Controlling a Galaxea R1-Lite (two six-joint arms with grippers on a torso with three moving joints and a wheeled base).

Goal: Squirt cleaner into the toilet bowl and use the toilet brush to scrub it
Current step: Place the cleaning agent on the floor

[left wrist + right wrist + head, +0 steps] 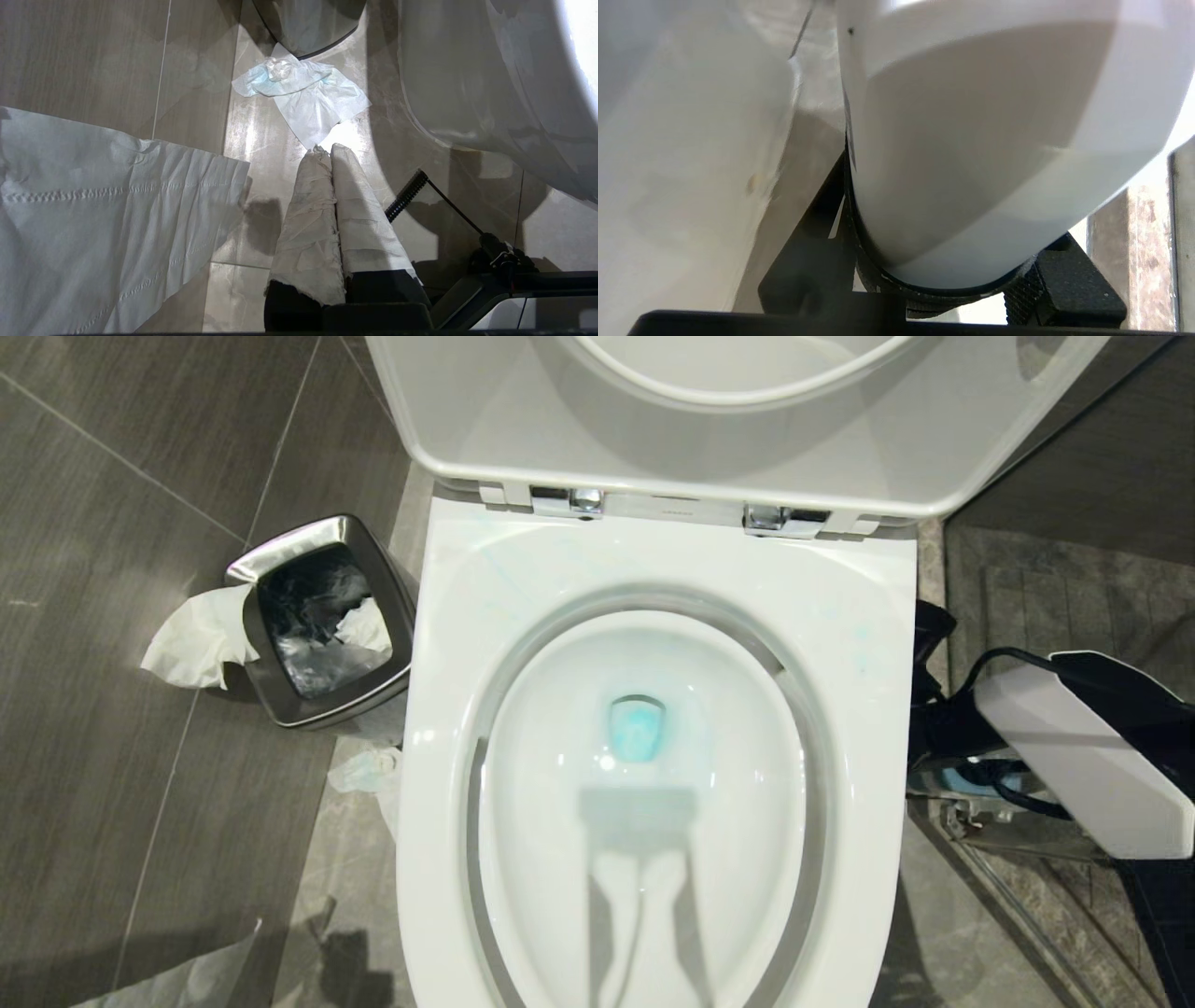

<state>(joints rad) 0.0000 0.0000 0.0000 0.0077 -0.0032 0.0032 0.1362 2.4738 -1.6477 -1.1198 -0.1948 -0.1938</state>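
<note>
Head view: the toilet bowl (840, 644) fills the middle, seat and lid raised, with the cleaner (638, 728) pooled turquoise at its drain. Right of the bowl, the right gripper (943, 261) has its fingers clamped around a white bottle (971, 140). Left of the bowl, low over the floor, the left gripper (327, 151) has its paper-wrapped fingers pressed together. Farther left stands a steel waste bin (322, 625).

Toilet bowl (868, 644) open from above; lid (467, 420) raised behind it. Steel waste bin (322, 621) with tissue (191, 644) crowds its left flank. Right arm (1083, 756) fills the right-side gap.
</note>
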